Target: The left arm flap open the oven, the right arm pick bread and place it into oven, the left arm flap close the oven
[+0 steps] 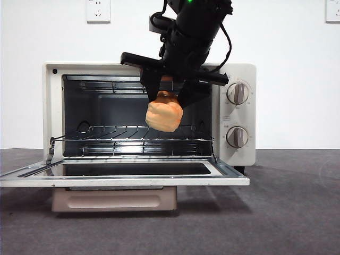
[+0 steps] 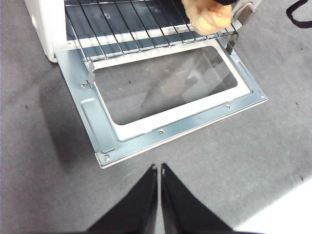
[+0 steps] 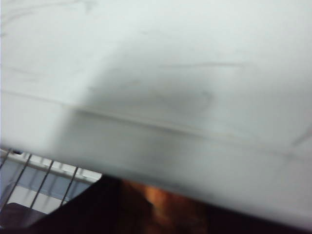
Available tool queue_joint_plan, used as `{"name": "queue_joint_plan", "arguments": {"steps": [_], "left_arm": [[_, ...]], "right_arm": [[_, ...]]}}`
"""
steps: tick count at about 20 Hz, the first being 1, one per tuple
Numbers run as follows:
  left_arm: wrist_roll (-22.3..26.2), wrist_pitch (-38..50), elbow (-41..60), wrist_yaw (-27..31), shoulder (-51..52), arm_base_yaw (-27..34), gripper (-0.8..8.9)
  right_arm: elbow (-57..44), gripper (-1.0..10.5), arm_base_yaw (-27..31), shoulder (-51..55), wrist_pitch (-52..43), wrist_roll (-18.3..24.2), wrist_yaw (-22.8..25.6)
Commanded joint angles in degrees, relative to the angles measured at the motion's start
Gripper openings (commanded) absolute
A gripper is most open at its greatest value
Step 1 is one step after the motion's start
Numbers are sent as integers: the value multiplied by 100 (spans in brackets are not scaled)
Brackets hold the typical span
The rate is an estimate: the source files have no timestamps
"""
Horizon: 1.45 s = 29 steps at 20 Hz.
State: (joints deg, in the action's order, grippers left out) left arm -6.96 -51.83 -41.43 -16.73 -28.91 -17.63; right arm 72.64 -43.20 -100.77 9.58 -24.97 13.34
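Note:
The cream-white oven (image 1: 239, 71) stands with its glass door (image 1: 125, 175) flapped down flat, wire rack (image 1: 127, 139) showing inside. My right gripper (image 1: 167, 98) comes from above at the oven's mouth, shut on the golden-orange bread (image 1: 163, 114), which hangs above the rack. The bread also shows in the left wrist view (image 2: 208, 16) over the rack's edge, and dimly in the right wrist view (image 3: 161, 204) under the oven's white top (image 3: 156, 73). My left gripper (image 2: 159, 168) is shut and empty, in front of the open door (image 2: 146, 134), apart from it.
The oven sits on a dark grey table mat (image 1: 287, 212). Two round knobs (image 1: 237, 93) are on its right panel. A white wall with sockets (image 1: 98, 9) is behind. A pale strip (image 2: 282, 214) borders the mat near the left gripper.

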Motion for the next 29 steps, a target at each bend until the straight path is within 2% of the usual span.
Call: {"name": "queue_joint_plan", "arguments": {"steps": [1,3,5,9,16,19,21,27,29], "left_arm": [[15,37,-35,-24,-17,-7,16],[17,37,-35,-24,-17,-7,16],[26,39,-35,-24,-17,-7,16],[28,42,-35,-24,-20,-7,16],[46,42,-35,-22,-20,-7,16],[46,46,-35,-20,-20,-7,16],[46,90,-35,31,-20,-7,16],[-83,723,-35,66,-221,-4,16],[-160,905,-35,63,-435,-4,16]], "right_arm": [[138,264,-9,-234,-50,-83,39],[138,348,2,-275,-20,-157,72],[138,353,7,-275,-17,-160,190],[138,421,2,-260,15,-162,136],[138,425,-221,94,372,-68,157],[138,425,-361,463,804,70,142],[138,425,-490,780,1167,306,144],[138,424,-649,2002,2090,1482,162],[138,423,-649,2426,2599,1836,26]]}}
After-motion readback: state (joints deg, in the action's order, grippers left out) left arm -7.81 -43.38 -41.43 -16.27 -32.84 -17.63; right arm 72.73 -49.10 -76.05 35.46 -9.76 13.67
